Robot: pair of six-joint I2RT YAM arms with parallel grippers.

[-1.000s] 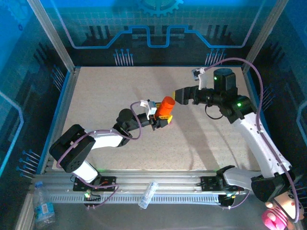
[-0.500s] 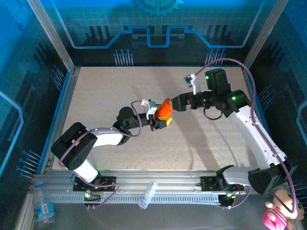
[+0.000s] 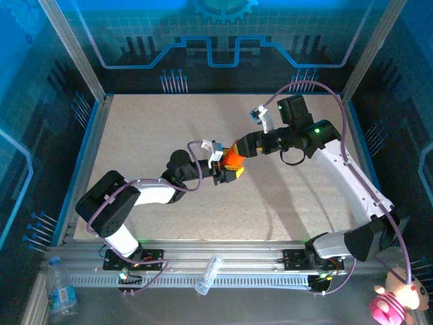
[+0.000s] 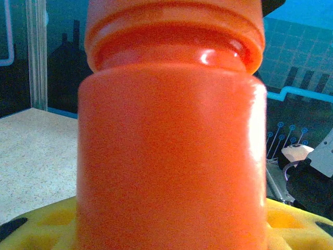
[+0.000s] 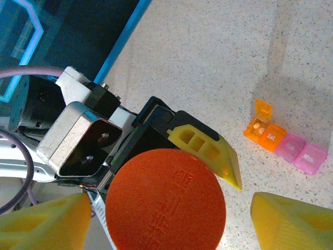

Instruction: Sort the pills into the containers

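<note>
- Containers [image 5: 285, 144], right wrist view: on the table [image 5: 218, 47] at 3 o'clock of the bottle [image 5: 165, 200]; right gripper [image 5: 169, 205] straddles it, released.
- Left wrist: left gripper [image 4: 166, 232] grasps the bottle.
- Top: bottle mid-table, right gripper at its 1 o'clock.

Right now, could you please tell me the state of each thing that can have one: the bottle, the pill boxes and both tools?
left tool: shut on the orange bottle.
orange bottle: capped, gripped at its body.
right tool: open, pads either side of the cap, not touching it.
containers: end orange box open, something pale inside; other lids shut.
</note>
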